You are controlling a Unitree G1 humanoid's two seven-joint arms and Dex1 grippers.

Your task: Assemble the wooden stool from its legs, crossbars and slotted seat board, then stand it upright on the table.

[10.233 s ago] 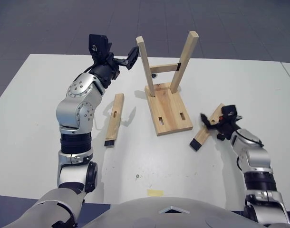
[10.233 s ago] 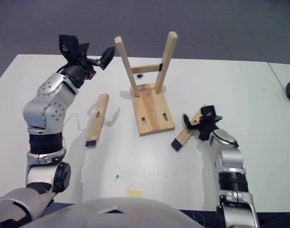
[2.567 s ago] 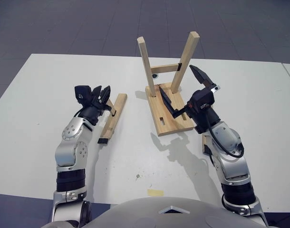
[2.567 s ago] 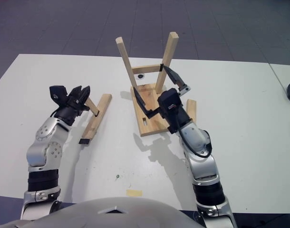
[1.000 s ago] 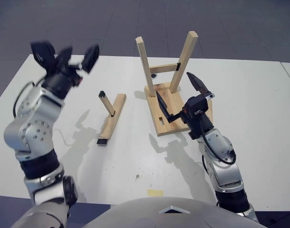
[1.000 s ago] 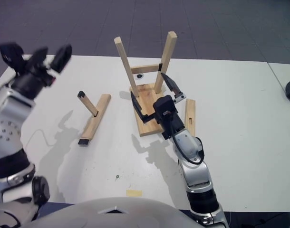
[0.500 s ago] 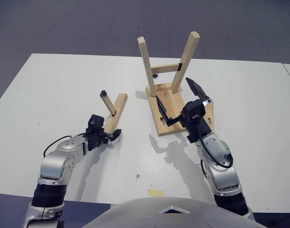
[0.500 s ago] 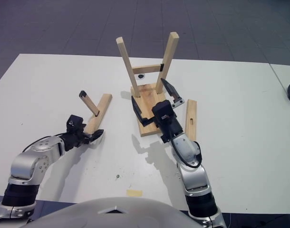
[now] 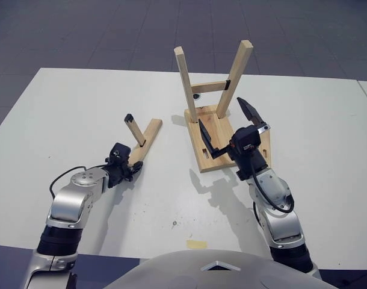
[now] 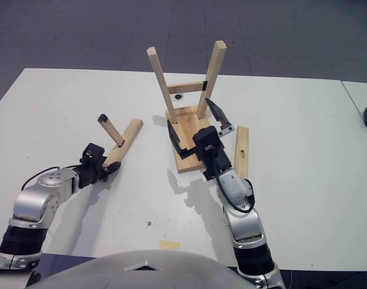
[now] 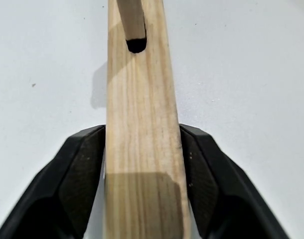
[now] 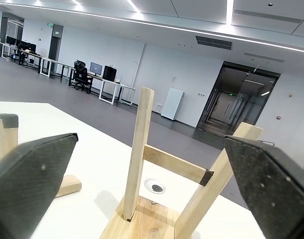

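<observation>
Slippage worries us: left gripper [image 9: 133,170] jaws clench only the near end of the loose leg [image 9: 147,137] mid-bench, and its protruding crossbar [image 9: 134,129] could twist it free. Right gripper [image 9: 220,114] jaws hang released above the seat board [image 9: 209,161].

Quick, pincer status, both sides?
Left pincer: closed on the leg.
Right pincer: open, holding nothing.
</observation>
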